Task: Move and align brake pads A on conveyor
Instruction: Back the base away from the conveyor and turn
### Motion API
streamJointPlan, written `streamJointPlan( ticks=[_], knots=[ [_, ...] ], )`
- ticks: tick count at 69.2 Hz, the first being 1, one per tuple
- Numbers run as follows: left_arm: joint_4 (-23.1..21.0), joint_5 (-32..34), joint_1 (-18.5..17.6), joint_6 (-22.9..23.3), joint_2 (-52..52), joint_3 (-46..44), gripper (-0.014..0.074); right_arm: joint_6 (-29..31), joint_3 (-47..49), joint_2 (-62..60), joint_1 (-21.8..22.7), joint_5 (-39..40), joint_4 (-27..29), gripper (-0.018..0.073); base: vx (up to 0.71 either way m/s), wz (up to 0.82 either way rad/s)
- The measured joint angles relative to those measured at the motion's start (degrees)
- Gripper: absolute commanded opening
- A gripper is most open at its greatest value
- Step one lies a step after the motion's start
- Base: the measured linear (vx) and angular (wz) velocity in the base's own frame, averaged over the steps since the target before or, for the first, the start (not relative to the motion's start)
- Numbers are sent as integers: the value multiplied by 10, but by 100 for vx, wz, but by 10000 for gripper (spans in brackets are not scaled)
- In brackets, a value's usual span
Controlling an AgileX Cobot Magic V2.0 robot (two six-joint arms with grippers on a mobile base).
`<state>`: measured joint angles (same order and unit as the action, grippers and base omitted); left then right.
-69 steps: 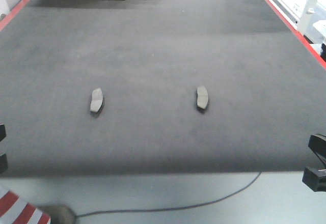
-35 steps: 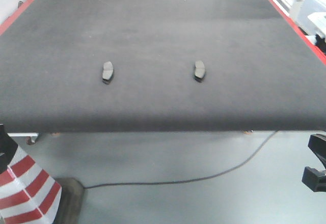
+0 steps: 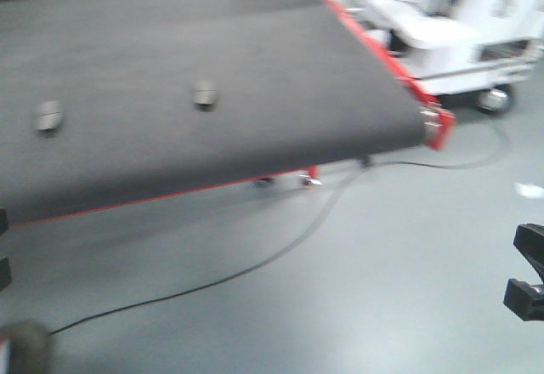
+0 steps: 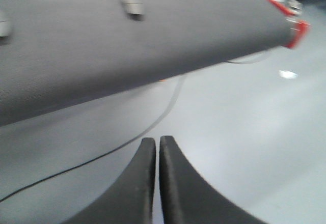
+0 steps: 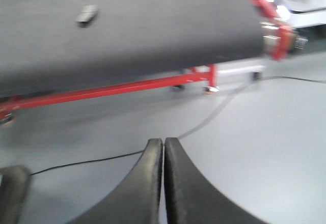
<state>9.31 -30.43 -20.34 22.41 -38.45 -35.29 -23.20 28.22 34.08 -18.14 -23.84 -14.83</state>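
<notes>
near: left end effector [image 4: 157,146] and right end effector [image 5: 163,145], each narrow, fingers pressed together, holding nothing, above the grey floor [image 3: 399,263]. a black cable [image 3: 217,280] crosses the floor. beyond: the red-edged conveyor [image 3: 280,59] bears two brake pads a [image 3: 204,94], well apart. far right: a blurred white wheeled machine [image 3: 442,25].

the wide flat felt-like conveyor belt [image 3: 212,42] is dark charcoal, edged by thin red strips [image 3: 354,30] over a red metal frame [image 5: 127,87] — the two small curved brake pads [image 3: 204,94] [image 3: 48,116] read grey. the smooth floor [image 3: 382,263] is pale grey, the thin cable [image 3: 255,262] black.
</notes>
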Motion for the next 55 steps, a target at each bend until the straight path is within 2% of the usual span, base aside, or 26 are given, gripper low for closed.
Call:
streamJointPlan(
  ticks=[27,55],
  knots=[
    [0,0,0,0,0,0,-7,0,0,0,0,-2,-1,-10,-7,-78],
    [0,0,0,0,0,0,-7,0,0,0,0,-2,-1,-10,5,-69]
  ],
)
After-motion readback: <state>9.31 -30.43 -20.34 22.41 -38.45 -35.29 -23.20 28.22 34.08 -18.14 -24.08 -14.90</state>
